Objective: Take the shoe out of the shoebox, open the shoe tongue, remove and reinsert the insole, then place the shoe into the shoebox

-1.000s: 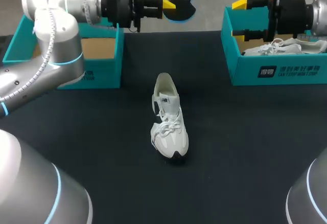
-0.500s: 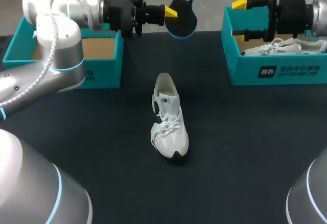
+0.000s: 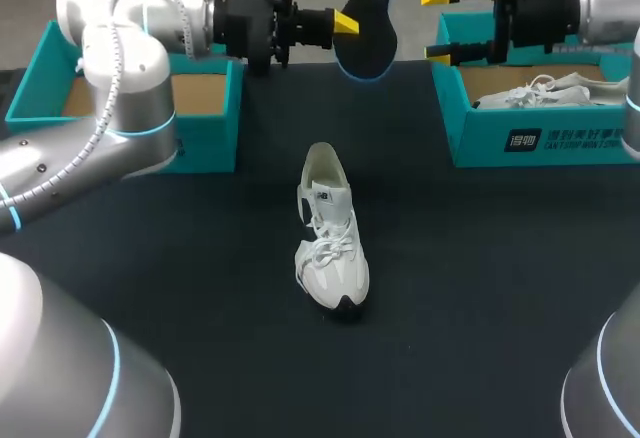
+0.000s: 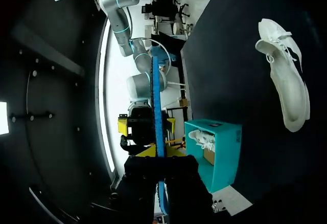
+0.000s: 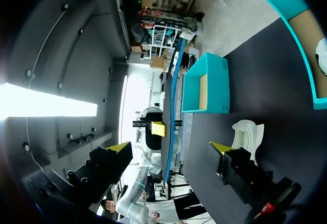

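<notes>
The white shoe [image 3: 332, 230] lies on the black table [image 3: 480, 278], toe towards the near edge; it also shows in the left wrist view [image 4: 286, 81] and the right wrist view [image 5: 249, 132]. My left gripper [image 3: 347, 23] hangs over the table's far edge, shut on the black insole [image 3: 367, 23], which stands on edge. In its own view the insole [image 4: 156, 121] runs edge-on out from the left gripper [image 4: 159, 158]. My right gripper [image 3: 438, 24] is open, a short way to the right of the insole and facing it. Ahead of the right gripper [image 5: 170, 147], the insole [image 5: 172, 96] appears as a thin blue-edged strip.
A teal shoebox [image 3: 205, 123] stands at the back left, under my left arm. A second teal shoebox [image 3: 540, 138] at the back right holds another white shoe [image 3: 545, 91]. The shoe on the table has open cloth all around it.
My left gripper has carried the insole to the right and turned it up on edge. My right gripper has moved left and upward, closer to the insole.
</notes>
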Available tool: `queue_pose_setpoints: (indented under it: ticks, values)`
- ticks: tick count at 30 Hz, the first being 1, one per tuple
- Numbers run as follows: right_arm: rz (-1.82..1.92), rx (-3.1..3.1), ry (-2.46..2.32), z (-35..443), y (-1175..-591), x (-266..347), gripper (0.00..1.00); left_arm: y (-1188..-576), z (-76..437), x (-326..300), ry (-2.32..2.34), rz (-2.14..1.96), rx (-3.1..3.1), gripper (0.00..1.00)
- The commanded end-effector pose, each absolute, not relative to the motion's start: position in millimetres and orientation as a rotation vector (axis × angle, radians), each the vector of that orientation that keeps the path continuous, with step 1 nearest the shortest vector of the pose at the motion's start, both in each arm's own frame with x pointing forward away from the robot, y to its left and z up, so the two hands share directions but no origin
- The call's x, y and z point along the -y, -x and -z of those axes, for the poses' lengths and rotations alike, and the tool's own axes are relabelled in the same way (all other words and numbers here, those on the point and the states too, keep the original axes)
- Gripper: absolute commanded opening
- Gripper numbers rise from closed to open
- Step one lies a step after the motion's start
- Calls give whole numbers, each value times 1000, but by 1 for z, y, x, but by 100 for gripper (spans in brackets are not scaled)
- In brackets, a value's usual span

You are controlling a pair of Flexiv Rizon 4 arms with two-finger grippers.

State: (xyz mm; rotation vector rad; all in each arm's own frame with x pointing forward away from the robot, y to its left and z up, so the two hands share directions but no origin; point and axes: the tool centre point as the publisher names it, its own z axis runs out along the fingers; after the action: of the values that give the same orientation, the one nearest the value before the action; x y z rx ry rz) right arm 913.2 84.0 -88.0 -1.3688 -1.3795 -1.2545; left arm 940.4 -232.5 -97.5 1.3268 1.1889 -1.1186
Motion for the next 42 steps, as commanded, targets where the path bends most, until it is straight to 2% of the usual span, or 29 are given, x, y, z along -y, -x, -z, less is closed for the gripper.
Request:
queue_pose_setpoints:
  ticks: [1,2,4,11,13,14,22,28,29,34,37,42]
  values:
    - [1235,1378,1347,91,-923,-97,85,-939,103,245,-1294,1112,-1161,0]
    - [1235,1375,1344,91,-923,-100,81,-939,104,247,-1289,1116,-1161,0]
    - [1236,1370,1339,89,-924,-105,80,-940,105,251,-1276,1114,-1154,0]
    - [1228,1368,1327,88,-924,-116,57,-944,110,257,-1230,1098,-1138,0]
    - [1226,1361,1326,89,-924,-118,54,-944,110,259,-1214,1085,-1135,0]
    - [1220,1359,1323,89,-923,-120,47,-945,110,259,-1201,1082,-1131,0]
    - [1195,1355,1309,95,-919,-129,42,-949,108,264,-1198,1088,-1121,0]
    - [1195,1349,1317,96,-918,-129,11,-949,106,264,-1195,1083,-1112,0]
    - [1196,1348,1319,97,-918,-128,0,-949,106,264,-1195,1083,-1110,0]
    - [1210,1342,1322,98,-919,-126,0,-948,103,262,-1197,1097,-1096,2]
    - [1215,1340,1322,100,-920,-124,0,-947,100,259,-1213,1118,-1075,100]
    - [1232,1346,1328,102,-920,-120,0,-946,100,244,-1262,1114,-1082,100]
